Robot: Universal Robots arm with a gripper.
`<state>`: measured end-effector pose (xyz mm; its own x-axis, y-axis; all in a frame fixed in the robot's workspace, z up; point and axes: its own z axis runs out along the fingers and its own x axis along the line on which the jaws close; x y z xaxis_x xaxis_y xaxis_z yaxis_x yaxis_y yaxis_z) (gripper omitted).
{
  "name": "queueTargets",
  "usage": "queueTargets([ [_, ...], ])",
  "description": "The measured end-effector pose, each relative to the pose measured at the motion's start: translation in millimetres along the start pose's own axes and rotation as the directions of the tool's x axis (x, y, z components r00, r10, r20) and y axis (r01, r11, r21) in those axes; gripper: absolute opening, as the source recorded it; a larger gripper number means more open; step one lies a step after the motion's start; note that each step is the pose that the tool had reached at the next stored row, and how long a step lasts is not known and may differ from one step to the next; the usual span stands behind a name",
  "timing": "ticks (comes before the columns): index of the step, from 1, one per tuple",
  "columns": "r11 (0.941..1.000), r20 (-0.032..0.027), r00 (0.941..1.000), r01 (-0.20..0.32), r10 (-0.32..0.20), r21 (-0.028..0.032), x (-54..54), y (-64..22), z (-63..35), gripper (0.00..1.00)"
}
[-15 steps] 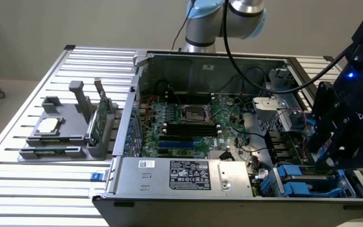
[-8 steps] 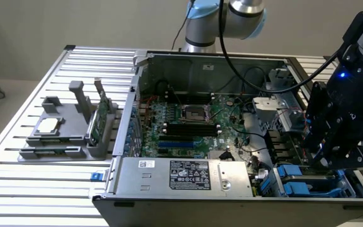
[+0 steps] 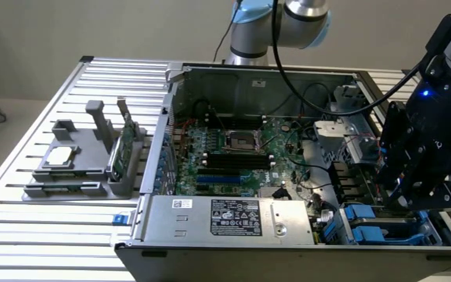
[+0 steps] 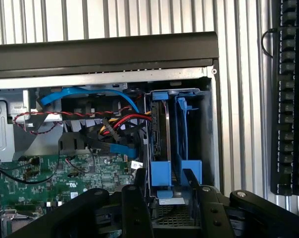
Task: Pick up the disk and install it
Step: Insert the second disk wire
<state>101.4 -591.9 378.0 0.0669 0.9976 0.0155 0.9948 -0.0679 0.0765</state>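
Slatted metal table (image 3: 61,235) under a plain pale wall, with an open computer case (image 3: 249,70) on it. Green motherboard (image 3: 234,158) flat on the case floor, silver power supply (image 3: 225,217) with a white label along the near wall. On the exterior view's left, beside the case, a grey holder (image 3: 77,176) carrying a small silver chip (image 3: 61,154) and a thin green card (image 3: 120,153) standing on edge.

On the exterior view's right, black gripper (image 3: 413,194) low over the blue drive bay (image 3: 382,229) in the near corner of the case. Seen from the wrist: gripper (image 4: 162,191) with two dark fingers (image 4: 134,203) set narrowly apart on both sides of a blue tab, still above it and clear of it.

Disk (image 4: 161,130) standing on its edge inside the bay, in the slot nearer the motherboard, blue carrier around it. Long axis running from the gripper toward the case wall, flat faces turned sideways, one toward the motherboard. Next slot with a blue carrier (image 4: 185,134) only. Red, black and blue cables (image 4: 115,121) just beside the bay. Black keyboard (image 4: 288,94) on the table outside the case.
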Motion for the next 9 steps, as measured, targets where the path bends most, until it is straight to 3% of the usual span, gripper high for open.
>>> queueTargets([
  [9, 1.0, 0.0001, 1.0, 0.0, 0.0, -0.0002, 7.3, -0.1, 1.0, 0.42],
])
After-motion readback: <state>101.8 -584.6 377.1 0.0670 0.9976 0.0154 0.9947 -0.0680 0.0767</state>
